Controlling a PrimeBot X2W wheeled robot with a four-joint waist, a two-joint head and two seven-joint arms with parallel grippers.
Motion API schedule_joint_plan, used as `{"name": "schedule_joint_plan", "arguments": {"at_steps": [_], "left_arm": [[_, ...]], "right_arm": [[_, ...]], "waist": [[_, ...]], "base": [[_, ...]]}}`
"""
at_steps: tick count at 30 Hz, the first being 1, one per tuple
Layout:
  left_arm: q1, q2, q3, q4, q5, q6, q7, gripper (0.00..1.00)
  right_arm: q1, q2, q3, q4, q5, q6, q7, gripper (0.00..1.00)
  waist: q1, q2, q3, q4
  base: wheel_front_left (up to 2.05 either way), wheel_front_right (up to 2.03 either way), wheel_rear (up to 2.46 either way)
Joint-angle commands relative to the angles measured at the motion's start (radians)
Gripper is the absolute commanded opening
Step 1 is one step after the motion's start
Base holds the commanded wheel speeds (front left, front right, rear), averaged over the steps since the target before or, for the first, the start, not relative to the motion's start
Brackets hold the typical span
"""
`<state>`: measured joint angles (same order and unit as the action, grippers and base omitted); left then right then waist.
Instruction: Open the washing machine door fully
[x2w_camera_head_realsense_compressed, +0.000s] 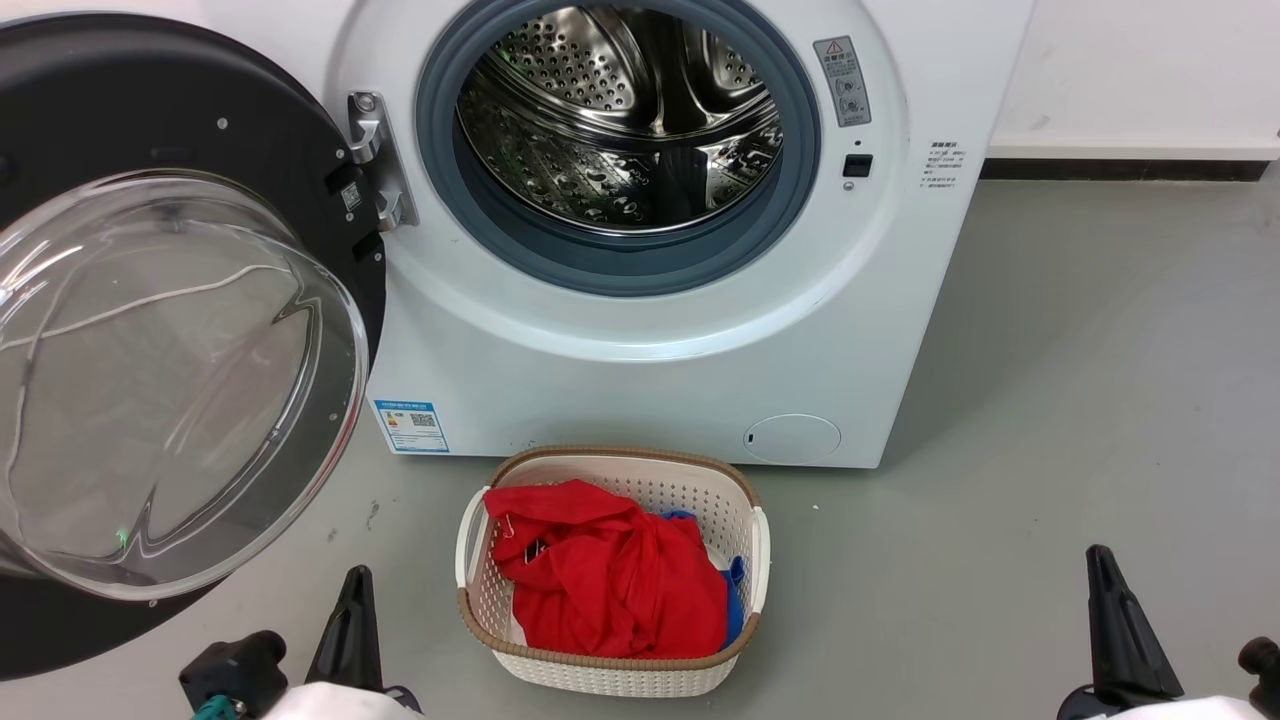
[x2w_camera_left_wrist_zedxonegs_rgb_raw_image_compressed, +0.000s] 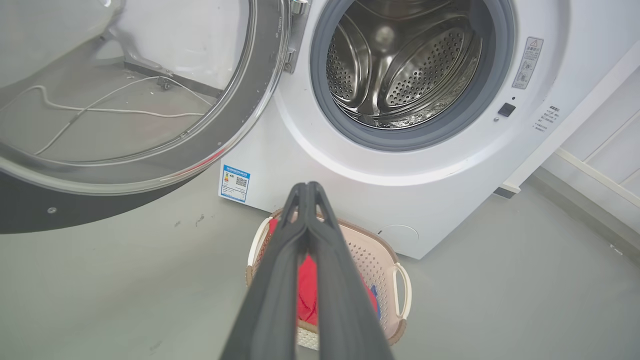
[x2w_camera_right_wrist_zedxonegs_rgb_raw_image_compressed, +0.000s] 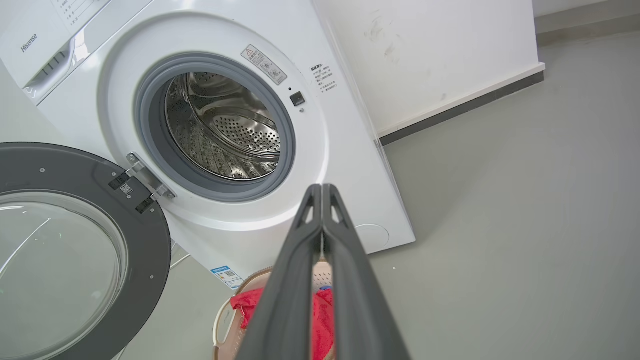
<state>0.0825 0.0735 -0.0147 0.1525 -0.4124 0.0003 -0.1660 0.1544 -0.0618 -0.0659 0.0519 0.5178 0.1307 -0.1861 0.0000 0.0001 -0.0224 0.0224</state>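
Status: washing machine door (x2w_camera_head_realsense_compressed: 180, 330) is swung wide open at the left of the washing machine (x2w_camera_head_realsense_compressed: 640, 380). In front of it, left gripper (x2w_camera_left_wrist_zedxonegs_rgb_raw_image_compressed: 305, 189) and right gripper (x2w_camera_right_wrist_zedxonegs_rgb_raw_image_compressed: 321, 189) are held pressed together, empty.

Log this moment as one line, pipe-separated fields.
washing machine door: wide open | left end effector: shut, empty | right end effector: shut, empty

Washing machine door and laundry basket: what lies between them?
Bare grey floor, seen in the head view, separates the washing machine door from the laundry basket.
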Motion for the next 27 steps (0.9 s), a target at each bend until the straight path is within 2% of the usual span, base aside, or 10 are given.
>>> {"name": "schedule_joint_plan", "arguments": {"at_steps": [1,27], "left_arm": [[-0.029,0.000,0.008,-0.010,-0.027,-0.004,0.004,0.00],[-0.089,-0.008,0.050,0.025,-0.436,-0.049,0.101,0.00]], "right_arm": [[-0.027,-0.010,0.001,-0.008,0.028,0.000,0.003,0.00],[-0.112,-0.021,0.007,0.060,0.420,0.000,0.089,0.00]], "waist": [[0.0000,-0.0001,0.000,0.000],[0.0000,-0.0001,0.007,-0.006]], "base": [[0.00,0.00,0.00],[0.00,0.00,0.00]]}}
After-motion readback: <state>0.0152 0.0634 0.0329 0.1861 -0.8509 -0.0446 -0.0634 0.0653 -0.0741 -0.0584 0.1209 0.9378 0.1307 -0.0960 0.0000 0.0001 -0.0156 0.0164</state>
